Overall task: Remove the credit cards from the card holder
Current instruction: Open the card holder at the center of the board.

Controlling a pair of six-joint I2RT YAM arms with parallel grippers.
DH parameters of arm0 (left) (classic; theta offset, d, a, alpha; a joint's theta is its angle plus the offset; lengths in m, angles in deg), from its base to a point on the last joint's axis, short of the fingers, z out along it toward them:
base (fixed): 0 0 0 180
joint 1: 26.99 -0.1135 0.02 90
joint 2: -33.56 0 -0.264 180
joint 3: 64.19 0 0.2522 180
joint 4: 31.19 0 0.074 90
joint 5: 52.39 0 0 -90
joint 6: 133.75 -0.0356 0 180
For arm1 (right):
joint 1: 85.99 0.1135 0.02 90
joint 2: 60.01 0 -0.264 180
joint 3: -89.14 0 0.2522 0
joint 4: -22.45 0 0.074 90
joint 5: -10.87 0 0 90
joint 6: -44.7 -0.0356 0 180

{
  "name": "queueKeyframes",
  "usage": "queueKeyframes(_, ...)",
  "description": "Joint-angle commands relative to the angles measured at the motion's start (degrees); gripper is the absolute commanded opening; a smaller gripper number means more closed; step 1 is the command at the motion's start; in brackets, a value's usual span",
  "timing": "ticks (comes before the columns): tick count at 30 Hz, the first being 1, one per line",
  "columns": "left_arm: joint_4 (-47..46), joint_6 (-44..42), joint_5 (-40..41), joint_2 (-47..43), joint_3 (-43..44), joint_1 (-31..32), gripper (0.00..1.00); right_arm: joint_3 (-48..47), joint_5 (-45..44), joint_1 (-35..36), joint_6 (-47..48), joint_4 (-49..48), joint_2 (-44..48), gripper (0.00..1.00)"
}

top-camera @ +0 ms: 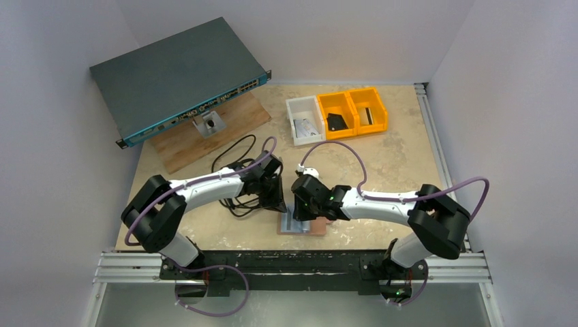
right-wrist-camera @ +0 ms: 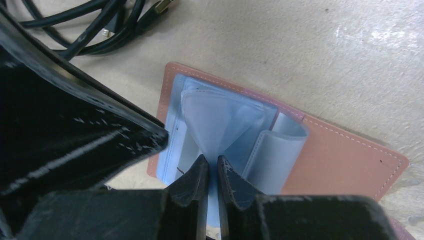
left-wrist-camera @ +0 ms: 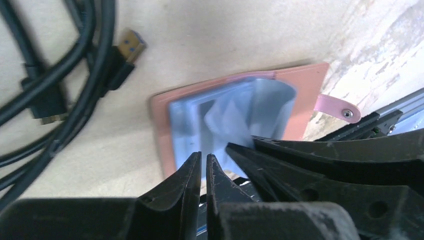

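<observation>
right hand pinches a clear pocket (right-wrist-camera: 220,122) of the open card holder (right-wrist-camera: 340,160)

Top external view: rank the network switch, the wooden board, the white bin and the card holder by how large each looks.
1. network switch, clearly largest.
2. wooden board, though the switch covers part of it, so its full extent is unsure.
3. white bin.
4. card holder, smallest, but the grippers hide part of it, so its rank against the bin is unsure.

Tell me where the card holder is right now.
The card holder lies open on the table near its front edge, midway between the two arms in the top view. Both grippers are down on it, and the black cables lie just to its left.
</observation>
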Motion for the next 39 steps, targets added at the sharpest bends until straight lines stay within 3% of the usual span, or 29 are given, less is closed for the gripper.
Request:
queueKeyframes(1, -1.3, 2.5, 0.5, 1.6, 3.4, 2.1, 0.07, 0.9, 1.4, 0.0, 0.3, -3.1, 3.0, 0.08)
queueKeyframes(7, -1.7, 4.1, 1.7, 5.7, 5.1, 3.6, 0.00, 4.2, 0.7, 0.0, -1.6, -3.0, 6.6, 0.07)
queueKeyframes(16, -1.9, 4.8, 3.1, 9.2, 4.8, 4.2, 0.00, 5.3, -5.1, 0.0, -4.3, 5.2, 9.8, 0.18)
queueKeyframes(27, 0.4, 3.0, 4.3, 8.7, 6.6, 4.8, 0.00, 7.0, -8.4, 0.0, -6.1, 9.4, 12.4, 0.46)
queueKeyframes(39, 4.2, -0.8, 3.5, 9.2, 14.7, 7.5, 0.04, 3.9, -11.6, 0.0, -6.2, 14.7, 19.1, 0.50)
